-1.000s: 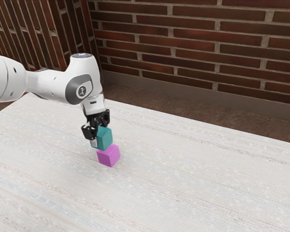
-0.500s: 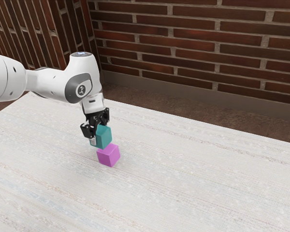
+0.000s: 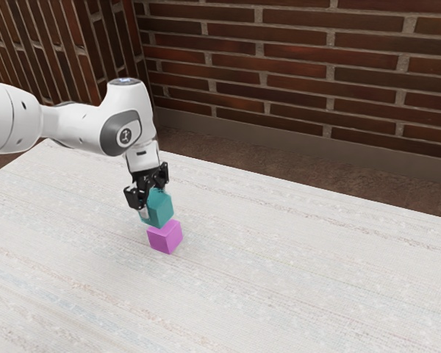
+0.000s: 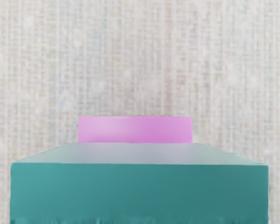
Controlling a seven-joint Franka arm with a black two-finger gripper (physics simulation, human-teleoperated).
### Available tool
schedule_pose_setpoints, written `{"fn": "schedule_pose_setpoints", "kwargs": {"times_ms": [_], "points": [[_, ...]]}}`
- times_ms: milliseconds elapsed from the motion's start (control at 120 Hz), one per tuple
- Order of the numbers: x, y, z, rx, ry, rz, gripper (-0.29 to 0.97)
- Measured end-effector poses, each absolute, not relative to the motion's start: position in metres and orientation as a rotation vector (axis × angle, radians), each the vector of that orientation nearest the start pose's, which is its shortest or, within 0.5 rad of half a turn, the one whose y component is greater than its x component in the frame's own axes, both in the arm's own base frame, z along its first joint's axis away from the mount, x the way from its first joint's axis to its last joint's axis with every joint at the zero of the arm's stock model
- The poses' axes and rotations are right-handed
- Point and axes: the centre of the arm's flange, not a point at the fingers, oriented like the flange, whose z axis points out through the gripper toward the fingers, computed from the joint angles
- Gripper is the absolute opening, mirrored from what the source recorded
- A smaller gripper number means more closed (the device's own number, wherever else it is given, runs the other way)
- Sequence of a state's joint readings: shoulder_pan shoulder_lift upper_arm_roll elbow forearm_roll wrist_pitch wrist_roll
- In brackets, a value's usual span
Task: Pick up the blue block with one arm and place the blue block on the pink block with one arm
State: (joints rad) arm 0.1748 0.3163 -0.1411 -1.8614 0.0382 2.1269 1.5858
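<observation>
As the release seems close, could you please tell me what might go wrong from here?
1. The blue block, held by the gripper, appears offset toward the exterior view's left over the pink block; released like this, it might tip off.
2. Little or no gap shows between the blocks, so further lowering could shove the pink block along the table.

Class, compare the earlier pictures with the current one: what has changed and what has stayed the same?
The claw, shut on the blue block, edged slightly toward the exterior view's right, carrying the block further over the pink block. Nothing was let go. The pink block and the table stayed as they were.
</observation>
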Motion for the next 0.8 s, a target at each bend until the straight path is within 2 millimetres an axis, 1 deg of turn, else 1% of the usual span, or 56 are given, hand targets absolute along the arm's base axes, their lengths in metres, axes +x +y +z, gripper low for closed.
{"fn": "schedule_pose_setpoints", "kwargs": {"times_ms": [92,200,250,308,375,442,542,583,642,725,800], "points": [[0.621,0.027,0.346,-2.259,2.25,0.04,0.55],[0.62,0.027,0.346,-2.26,2.252,0.039,0.6],[0.62,0.025,0.35,-2.253,2.252,0.034,0.62],[0.619,0.021,0.362,-2.237,2.252,0.019,0.63],[0.614,0.014,0.393,-2.207,2.244,-0.01,0.65],[0.604,0.005,0.428,-2.185,2.24,-0.031,0.66],[0.582,-0.005,0.486,-2.186,2.217,-0.037,0.66],[0.576,-0.011,0.504,-2.198,2.207,-0.022,0.67],[0.574,-0.02,0.525,-2.221,2.189,0.012,0.67],[0.58,-0.035,0.567,-2.246,2.143,0.026,0.67],[0.579,-0.044,0.584,-2.294,2.094,0.056,0.67]]}}
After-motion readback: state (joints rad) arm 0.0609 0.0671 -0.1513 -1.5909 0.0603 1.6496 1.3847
